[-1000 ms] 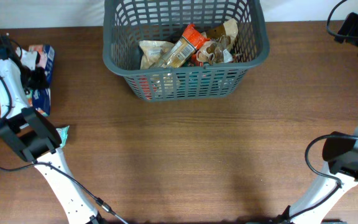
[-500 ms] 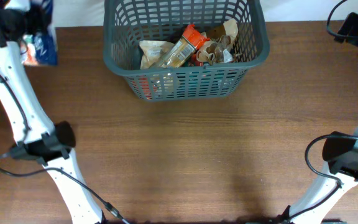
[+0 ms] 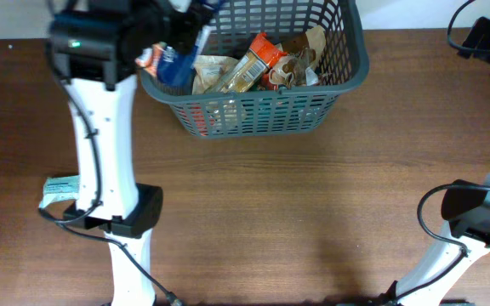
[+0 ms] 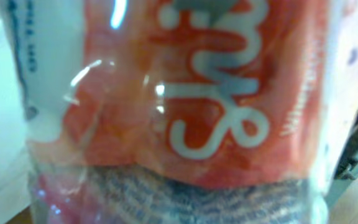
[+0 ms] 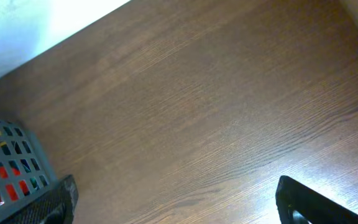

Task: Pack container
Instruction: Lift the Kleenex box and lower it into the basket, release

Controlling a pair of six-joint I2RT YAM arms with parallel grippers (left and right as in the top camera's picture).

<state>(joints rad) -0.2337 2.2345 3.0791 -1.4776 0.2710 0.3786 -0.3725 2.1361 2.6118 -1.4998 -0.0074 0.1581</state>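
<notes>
The container (image 3: 262, 110) is a large dark grey slotted basket at the back middle of the table, with several snack packs inside. My left gripper (image 3: 177, 34) is over the container's left rim, shut on a blue, red and white package (image 3: 170, 58). That package (image 4: 191, 93) fills the left wrist view and hides the fingers. My right gripper (image 5: 179, 202) is open and empty above bare wood at the far right back corner (image 3: 487, 38). A corner of the container (image 5: 5, 162) shows at the left of the right wrist view.
Inside the container lie an orange packet (image 3: 266, 51), beige bags (image 3: 211, 72) and brown wrappers (image 3: 300, 55). A small teal package (image 3: 58, 185) lies on the table at the left, beside the left arm's base. White wall runs behind the table.
My left arm has swung from the far left of the table to the right, carrying the blue, red and white package up to the container's left rim. The right arm has not moved.
</notes>
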